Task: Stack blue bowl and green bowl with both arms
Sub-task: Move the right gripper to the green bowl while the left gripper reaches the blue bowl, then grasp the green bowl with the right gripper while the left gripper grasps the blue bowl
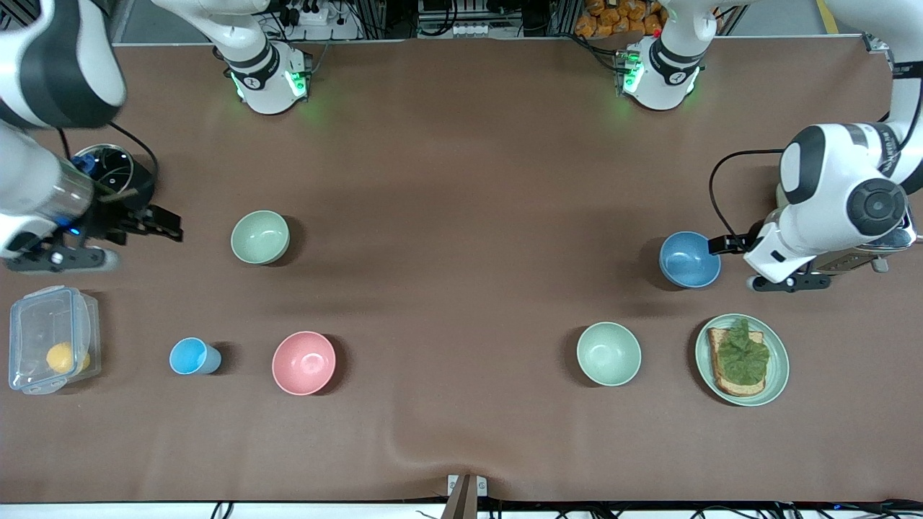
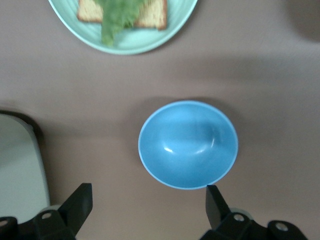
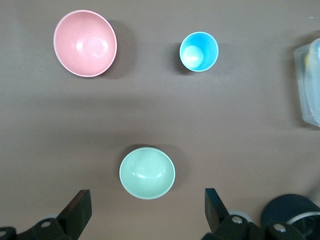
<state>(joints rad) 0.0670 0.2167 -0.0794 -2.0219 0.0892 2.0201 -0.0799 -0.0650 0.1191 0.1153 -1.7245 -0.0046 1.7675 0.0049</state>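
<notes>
The blue bowl [image 1: 689,259] sits upright toward the left arm's end of the table and also shows in the left wrist view [image 2: 188,144]. My left gripper [image 1: 723,245] is open and empty, over the table just beside the bowl's rim; its fingers [image 2: 215,200] do not hold it. The sage green bowl [image 1: 259,236] sits upright toward the right arm's end and also shows in the right wrist view [image 3: 147,173]. My right gripper [image 1: 169,225] is open and empty, over the table beside it, a bowl's width away.
A paler mint bowl [image 1: 608,353] and a green plate [image 1: 779,375] with toast and lettuce lie nearer the camera than the blue bowl. A pink bowl [image 1: 303,362], a light-blue cup [image 1: 189,356] and a clear lidded box [image 1: 50,349] lie nearer than the green bowl. A dark round pot [image 1: 108,169] stands by the right arm.
</notes>
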